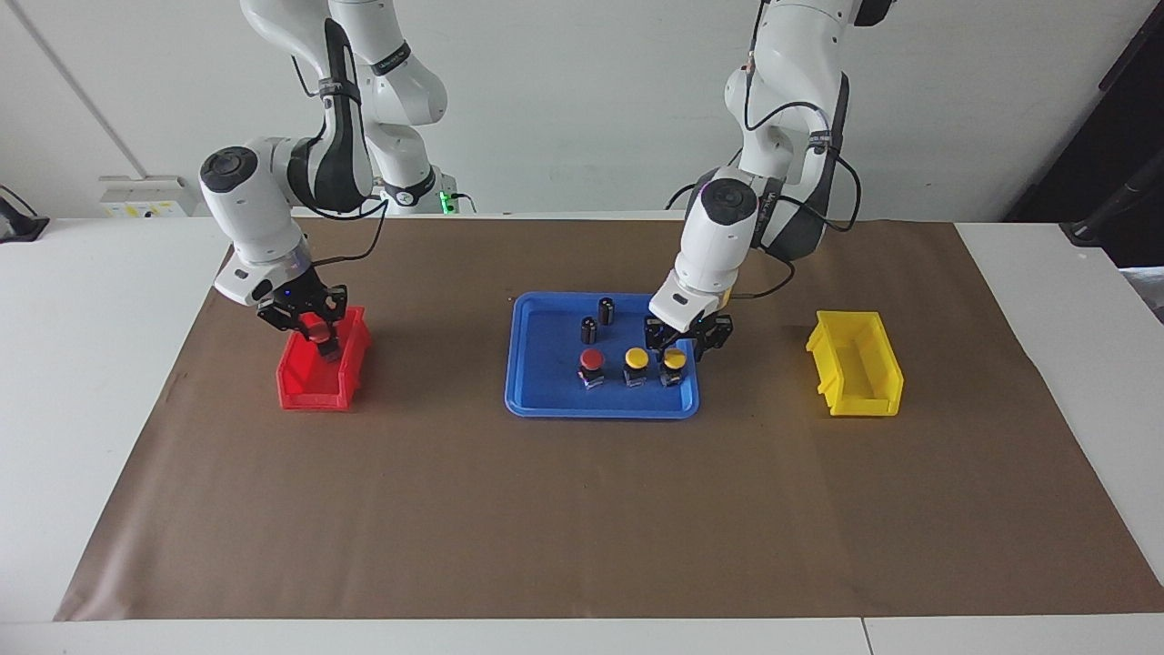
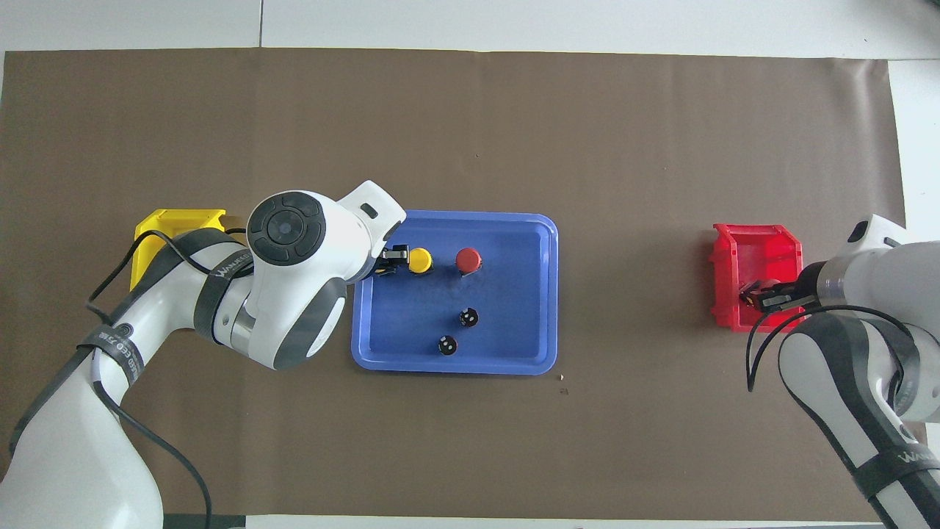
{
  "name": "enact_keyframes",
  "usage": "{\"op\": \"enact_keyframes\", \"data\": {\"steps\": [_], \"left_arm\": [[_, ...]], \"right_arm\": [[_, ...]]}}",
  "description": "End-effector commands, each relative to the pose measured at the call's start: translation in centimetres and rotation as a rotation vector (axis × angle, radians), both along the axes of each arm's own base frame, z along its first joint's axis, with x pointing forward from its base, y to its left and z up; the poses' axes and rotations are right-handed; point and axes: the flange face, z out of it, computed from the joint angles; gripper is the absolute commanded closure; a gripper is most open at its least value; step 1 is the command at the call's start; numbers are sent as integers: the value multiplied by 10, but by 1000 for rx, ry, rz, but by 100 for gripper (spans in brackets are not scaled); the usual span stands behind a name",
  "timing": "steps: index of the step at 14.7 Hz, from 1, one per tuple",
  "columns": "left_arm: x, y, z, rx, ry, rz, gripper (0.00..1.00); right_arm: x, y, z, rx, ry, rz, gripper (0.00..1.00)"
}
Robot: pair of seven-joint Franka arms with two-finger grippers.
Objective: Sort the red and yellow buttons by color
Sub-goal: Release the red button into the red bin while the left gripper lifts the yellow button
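On the blue tray (image 1: 536, 400) stand a red button (image 1: 592, 359) and two yellow buttons (image 1: 637, 357) (image 1: 674, 359) in a row. My left gripper (image 1: 680, 344) is open and low over the yellow button at the tray's end toward the left arm, with a finger on each side of it. In the overhead view the left gripper (image 2: 387, 261) hides that button; the other yellow button (image 2: 419, 260) and the red button (image 2: 468, 258) show. My right gripper (image 1: 312, 329) is opening around a second red button (image 1: 314, 322) inside the red bin (image 1: 300, 391).
Two dark capless cylinders (image 1: 588, 329) (image 1: 607, 310) stand on the tray nearer to the robots than the buttons. A yellow bin (image 1: 855, 364) sits toward the left arm's end of the table. Brown paper (image 1: 582, 509) covers the table.
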Motion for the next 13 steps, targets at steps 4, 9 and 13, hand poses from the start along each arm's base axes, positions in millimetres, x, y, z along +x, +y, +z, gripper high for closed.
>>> {"op": "enact_keyframes", "data": {"steps": [4, 9, 13], "left_arm": [[12, -5, 11, -26, -26, 51, 98], [36, 50, 93, 30, 98, 0, 99], [62, 183, 137, 10, 162, -222, 99]], "right_arm": [[40, 12, 52, 12, 60, 29, 1], [81, 101, 114, 36, 72, -46, 1], [87, 276, 125, 98, 3, -213, 1]]}}
